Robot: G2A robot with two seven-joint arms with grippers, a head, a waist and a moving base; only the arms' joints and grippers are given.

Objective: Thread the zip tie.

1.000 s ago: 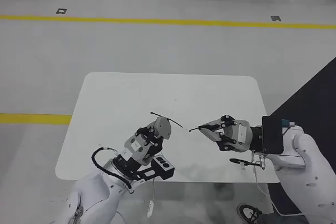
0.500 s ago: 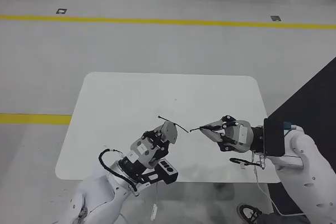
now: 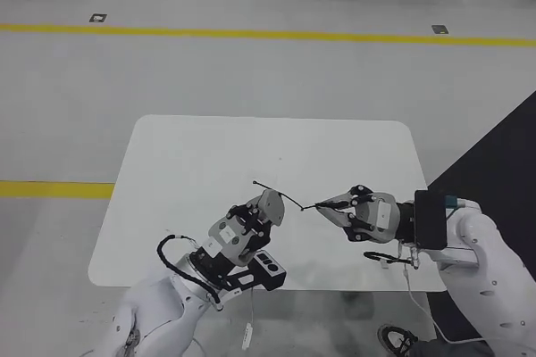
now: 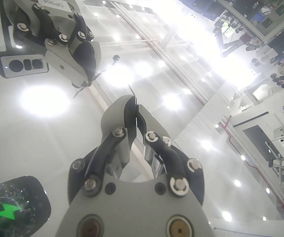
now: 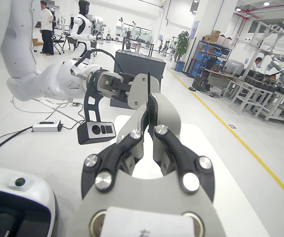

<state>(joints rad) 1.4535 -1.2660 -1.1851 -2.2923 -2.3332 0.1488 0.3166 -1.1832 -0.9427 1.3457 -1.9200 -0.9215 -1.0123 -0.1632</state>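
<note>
Closing gap: the left claw (image 3: 268,205) is carried toward the right claw (image 3: 327,205) above the near middle of the desk (image 3: 205,152). The free end of the zip tie (image 3: 281,197) is thereby brought against the short black tip sticking out of the right claw.
Left claw: pressed together on the strap, which is pinched partway along and left sticking out on both sides.
Right claw: pressed together too, with a thin black strip clamped edge-on between its ribbed faces.
Zip tie: held in the air over the desk, between the two claws, with nothing else touched.
Against a second ago: a clear gap is seen then between the strap's end and the right claw's tip. That gap is now shut, the left claw being shifted toward the right one, which is hardly moved.
Meaning for the task: the ends are judged to be lined up for threading. Whether the tip is already inside the head cannot be told.
</note>
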